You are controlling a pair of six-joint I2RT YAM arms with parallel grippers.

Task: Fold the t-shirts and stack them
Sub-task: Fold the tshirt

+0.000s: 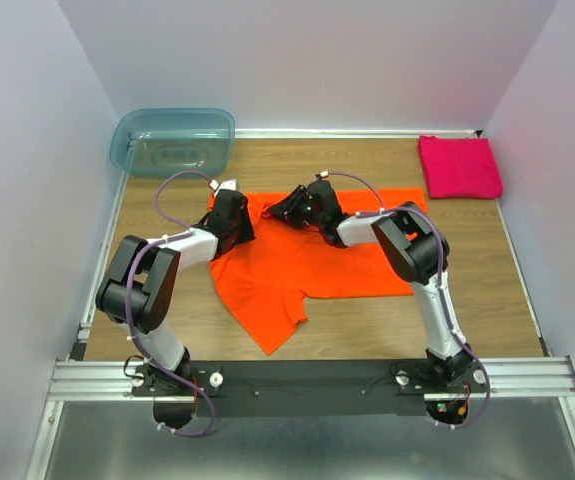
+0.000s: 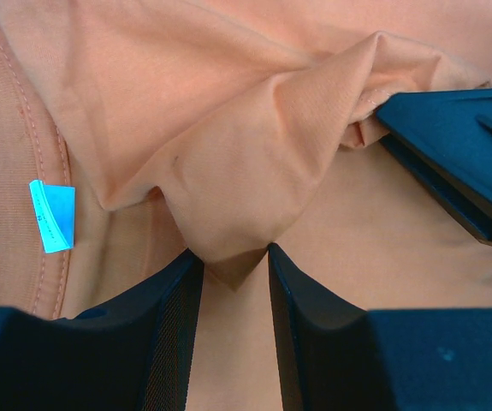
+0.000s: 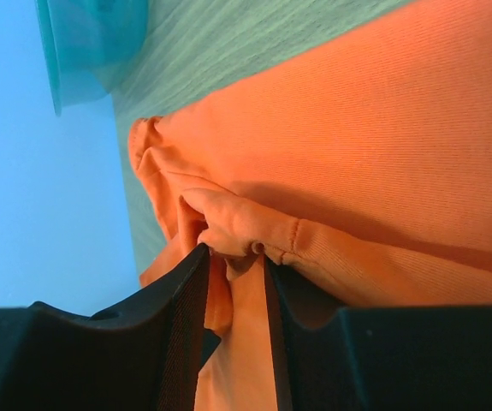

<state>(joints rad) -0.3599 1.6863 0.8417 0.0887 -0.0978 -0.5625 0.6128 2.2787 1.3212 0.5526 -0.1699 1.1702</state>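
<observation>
The orange t-shirt (image 1: 307, 265) lies spread and rumpled on the middle of the wooden table, one sleeve pointing toward the near edge. My left gripper (image 1: 235, 215) is at its upper left part, part open around a raised fold of orange cloth (image 2: 254, 145) near the collar, with the fold between its fingertips (image 2: 233, 253). My right gripper (image 1: 292, 208) is just to the right at the shirt's top edge, closing on a bunched hem of the shirt (image 3: 382, 154) at its tips (image 3: 233, 253). The magenta-pink t-shirt (image 1: 459, 167) lies folded square at the far right.
A translucent blue-green tub (image 1: 172, 141) stands at the far left corner and also shows in the right wrist view (image 3: 91, 43). A small blue label (image 2: 53, 216) sits on the collar. The right gripper's fingers (image 2: 451, 154) show close by in the left wrist view.
</observation>
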